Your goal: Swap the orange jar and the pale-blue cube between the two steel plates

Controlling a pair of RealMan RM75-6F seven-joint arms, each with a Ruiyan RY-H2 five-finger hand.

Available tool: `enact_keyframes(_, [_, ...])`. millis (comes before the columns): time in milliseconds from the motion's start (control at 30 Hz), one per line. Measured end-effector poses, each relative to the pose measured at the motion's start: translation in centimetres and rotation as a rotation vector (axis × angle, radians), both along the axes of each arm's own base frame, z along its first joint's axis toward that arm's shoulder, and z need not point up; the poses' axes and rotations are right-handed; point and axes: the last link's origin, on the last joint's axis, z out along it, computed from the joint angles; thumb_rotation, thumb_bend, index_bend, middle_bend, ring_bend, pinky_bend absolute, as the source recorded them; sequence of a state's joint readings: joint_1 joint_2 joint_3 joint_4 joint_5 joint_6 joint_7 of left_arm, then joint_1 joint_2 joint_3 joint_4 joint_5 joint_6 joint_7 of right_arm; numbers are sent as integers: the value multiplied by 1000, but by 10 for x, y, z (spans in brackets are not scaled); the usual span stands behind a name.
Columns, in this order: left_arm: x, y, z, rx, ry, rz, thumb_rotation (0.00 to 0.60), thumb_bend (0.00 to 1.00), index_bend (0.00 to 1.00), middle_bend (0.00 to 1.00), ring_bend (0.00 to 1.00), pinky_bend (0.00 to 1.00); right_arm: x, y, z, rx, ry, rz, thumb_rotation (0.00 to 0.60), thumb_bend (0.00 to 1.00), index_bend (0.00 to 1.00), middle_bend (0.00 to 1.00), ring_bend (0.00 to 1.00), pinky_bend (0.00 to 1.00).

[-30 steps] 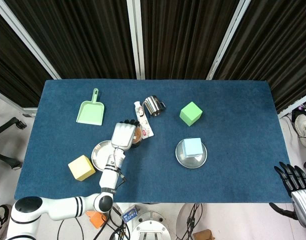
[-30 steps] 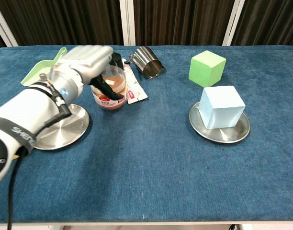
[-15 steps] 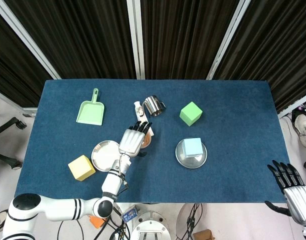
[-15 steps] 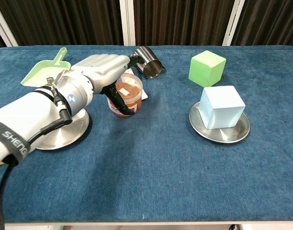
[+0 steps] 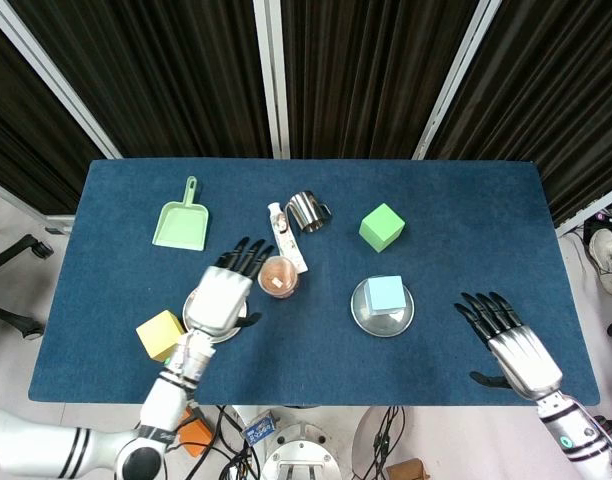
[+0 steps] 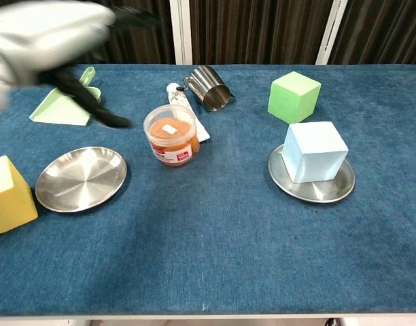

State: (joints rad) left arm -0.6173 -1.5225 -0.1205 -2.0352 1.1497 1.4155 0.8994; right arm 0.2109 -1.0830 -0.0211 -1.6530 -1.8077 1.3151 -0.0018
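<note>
A: Where's the orange jar point(image 6: 172, 134)?
B: On the cloth, right of the empty steel plate point(image 6: 81, 178); pale-blue cube point(image 6: 315, 151) on the other; I see both hands spread, holding nothing; left hand point(image 5: 224, 294), right hand point(image 5: 511, 338).

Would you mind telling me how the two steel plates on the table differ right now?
The left plate is bare, while the right plate carries the pale-blue cube. The left plate sits between a yellow cube and the orange jar, which stands on the cloth just off its rim; the right plate has a green cube behind it. Both are round, shiny steel and lie flat on the blue cloth.
</note>
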Motion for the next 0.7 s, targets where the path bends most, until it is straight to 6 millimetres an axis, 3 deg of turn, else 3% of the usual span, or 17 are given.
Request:
enact_keyframes(67, [-21, -10, 20, 34, 16, 18, 600, 0, 22, 49, 43, 277, 15, -20, -10, 13, 21, 14, 600, 146, 0, 0, 0, 0])
enact_keyframes(200, [-53, -30, 41, 37, 15, 49, 600, 0, 22, 49, 43, 275, 39, -56, -32, 31, 62, 15, 600, 177, 0, 0, 0, 0])
enact_keyframes(500, [-82, -41, 55, 19, -25, 88, 600, 0, 22, 49, 44, 273, 80, -112, -88, 142, 114, -69, 600, 311, 4, 11, 0, 15])
enact_keyframes(567, [-85, -40, 58, 18, -24, 93, 600, 0, 21, 49, 45, 273, 90, -119, -102, 172, 132, -73, 600, 339, 87, 89, 65, 136])
enact_keyframes(633, [-87, -40, 59, 18, -27, 96, 600, 0, 22, 48, 45, 273, 98, -123, -112, 187, 155, -65, 600, 363, 294, 247, 248, 348])
enact_keyframes(700, [-89, -40, 61, 18, -27, 100, 600, 0, 22, 49, 46, 273, 103, -127, -120, 191, 182, -56, 600, 382, 470, 382, 399, 498])
